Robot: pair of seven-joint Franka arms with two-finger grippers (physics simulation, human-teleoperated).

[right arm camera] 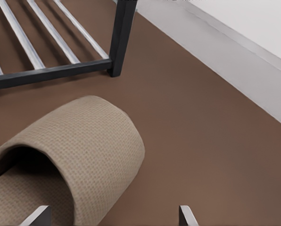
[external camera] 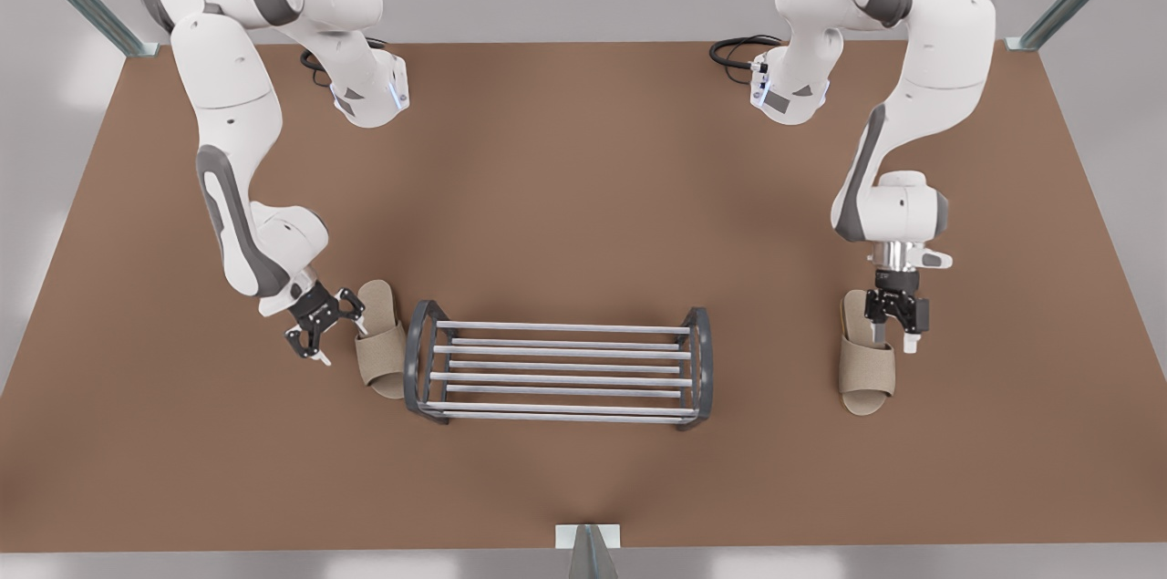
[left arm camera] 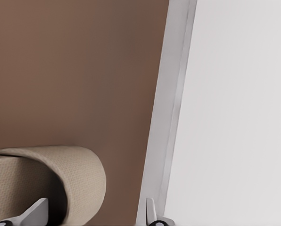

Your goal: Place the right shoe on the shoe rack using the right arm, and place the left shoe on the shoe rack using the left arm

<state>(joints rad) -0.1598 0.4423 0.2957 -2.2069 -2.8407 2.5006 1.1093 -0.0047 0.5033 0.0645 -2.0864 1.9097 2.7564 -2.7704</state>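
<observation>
I see the shoe rack standing mid-table. One slipper lies just beside its end on the front view's left, with the right gripper spread open at it. The other slipper lies well apart on the front view's right, the left gripper open over it.

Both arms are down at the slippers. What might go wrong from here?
The open right gripper sits beside the near slipper, which lies close to the shoe rack; closing might shove it into the frame. The open left gripper straddles only an edge of the far slipper, so that hold might slip.
</observation>
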